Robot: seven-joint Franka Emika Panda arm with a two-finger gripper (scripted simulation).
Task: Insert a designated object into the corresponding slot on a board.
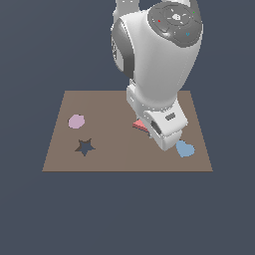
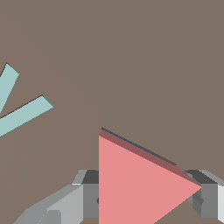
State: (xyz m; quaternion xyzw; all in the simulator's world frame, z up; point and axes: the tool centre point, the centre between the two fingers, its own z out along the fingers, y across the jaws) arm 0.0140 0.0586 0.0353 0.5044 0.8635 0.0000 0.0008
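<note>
The salmon-red triangular block (image 2: 135, 183) sits between my gripper's (image 2: 144, 194) grey fingers (image 2: 87, 192), which press against its flat side and its tip, so the gripper is shut on it. A thin dark navy sliver of the slot (image 2: 141, 147) shows along one edge of the block; the remainder of the slot is hidden under it. In the exterior view the block (image 1: 140, 124) peeks out from under the arm's hand (image 1: 164, 122) near the middle of the brown board (image 1: 114, 159). The fingers are hidden there.
A dark star cut-out (image 1: 85, 147) and a pink round piece (image 1: 76, 121) lie on the board's left part in the exterior view. A blue heart (image 1: 185, 149) lies at its right. Thin teal bars (image 2: 24, 114) with free ends lie in the board near the block.
</note>
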